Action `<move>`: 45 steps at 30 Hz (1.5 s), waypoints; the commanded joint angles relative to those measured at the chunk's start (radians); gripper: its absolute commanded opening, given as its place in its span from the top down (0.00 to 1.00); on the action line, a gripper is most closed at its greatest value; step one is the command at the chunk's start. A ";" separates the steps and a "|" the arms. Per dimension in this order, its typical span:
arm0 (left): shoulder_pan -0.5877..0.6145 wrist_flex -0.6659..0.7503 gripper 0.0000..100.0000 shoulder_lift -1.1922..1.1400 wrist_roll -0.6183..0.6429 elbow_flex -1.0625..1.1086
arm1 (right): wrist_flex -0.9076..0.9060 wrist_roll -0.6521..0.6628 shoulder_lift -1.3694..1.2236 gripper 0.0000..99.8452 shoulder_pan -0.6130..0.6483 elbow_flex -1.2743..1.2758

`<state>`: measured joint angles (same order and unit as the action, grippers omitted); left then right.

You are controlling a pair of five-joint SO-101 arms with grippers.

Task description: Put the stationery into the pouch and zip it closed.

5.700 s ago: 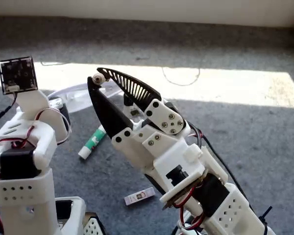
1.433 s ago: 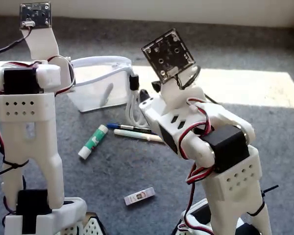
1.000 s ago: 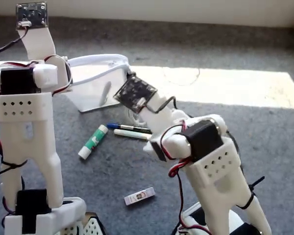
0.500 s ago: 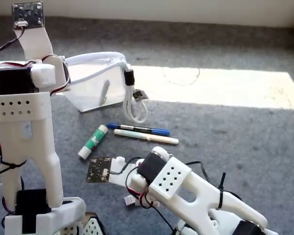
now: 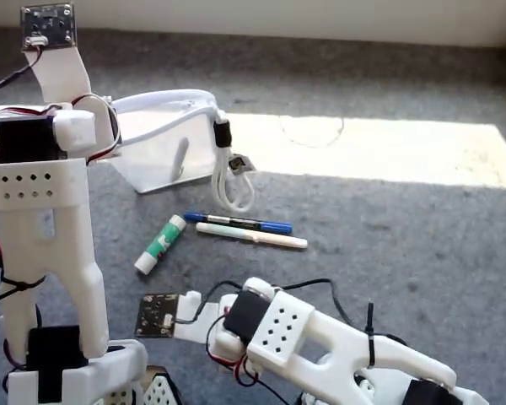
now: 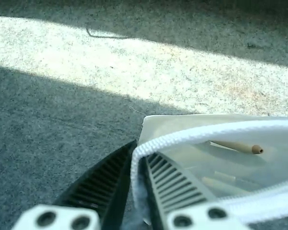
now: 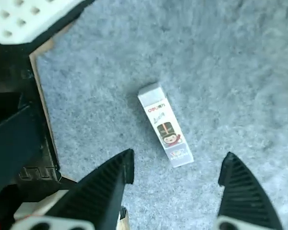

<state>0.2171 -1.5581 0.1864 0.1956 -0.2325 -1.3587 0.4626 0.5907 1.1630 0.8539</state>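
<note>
A clear pouch [image 5: 164,143] with a white zipper rim lies open on the grey carpet at the back left. My left gripper [image 6: 138,149] is shut on that rim [image 6: 192,136], and a pencil-like stick [image 6: 235,146] lies inside the pouch. In front of the pouch lie a green-and-white glue stick [image 5: 160,245], a blue pen [image 5: 236,222] and a white pen [image 5: 251,236]. My right arm [image 5: 278,329] is stretched low near the front edge. My right gripper [image 7: 178,160] is open just above a small white eraser [image 7: 164,125], one finger on each side of it.
The pouch's white strap loop [image 5: 232,186] hangs toward the pens. The left arm's tall base [image 5: 46,253] stands at the front left, and a dark base block [image 7: 14,143] sits close beside the eraser. A sunlit band [image 5: 379,148] crosses the carpet at the back.
My right arm swung away from the pouch, dropped low to the front and now covers the eraser in the high view. The left arm has kept its hold on the pouch rim.
</note>
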 commanded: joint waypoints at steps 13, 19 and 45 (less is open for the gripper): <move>0.018 0.034 0.99 -0.010 -0.011 0.012 | 0.196 -0.012 -0.002 0.72 0.016 0.148; 0.018 0.031 0.99 -0.012 -0.011 0.013 | 0.237 -0.012 -0.004 0.72 -0.007 0.173; 0.018 0.040 0.99 -0.010 -0.011 0.050 | 0.308 -0.018 -0.033 1.00 -0.260 0.193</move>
<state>0.2171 -1.5321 0.1880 0.1941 -0.1972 -1.0518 0.4549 0.4757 0.9973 1.0549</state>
